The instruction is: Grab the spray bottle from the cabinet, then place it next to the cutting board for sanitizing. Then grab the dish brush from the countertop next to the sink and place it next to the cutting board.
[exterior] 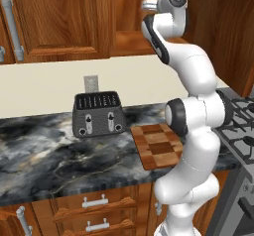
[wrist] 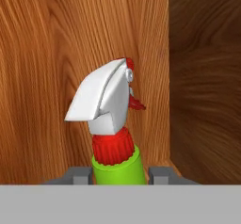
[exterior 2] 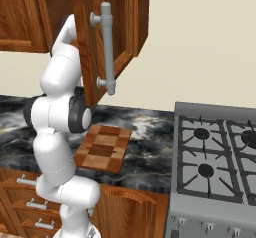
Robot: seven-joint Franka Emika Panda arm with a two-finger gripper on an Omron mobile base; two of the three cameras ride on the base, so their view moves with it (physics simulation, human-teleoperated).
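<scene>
reddish-brown wood grain lines the cabinet point(wrist: 56, 53) interior, where the spray bottle point(wrist: 113, 124) stands upright near the far corner. the gripper point(wrist: 118, 175) has one finger on each side of the green neck, pressed against it and clamped on the bottle. below, the checkered cutting board point(exterior: 158, 145) lies on the marble countertop point(exterior: 49, 155), right of a dark toaster point(exterior: 98, 114) and left of the stove point(exterior 2: 215, 157).

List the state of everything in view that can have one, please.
cabinet: door open
spray bottle: upright inside the cabinet, between the end effector fingers
cutting board: flat on the countertop, nothing on it
toaster: slots empty
stove: burners bare
</scene>
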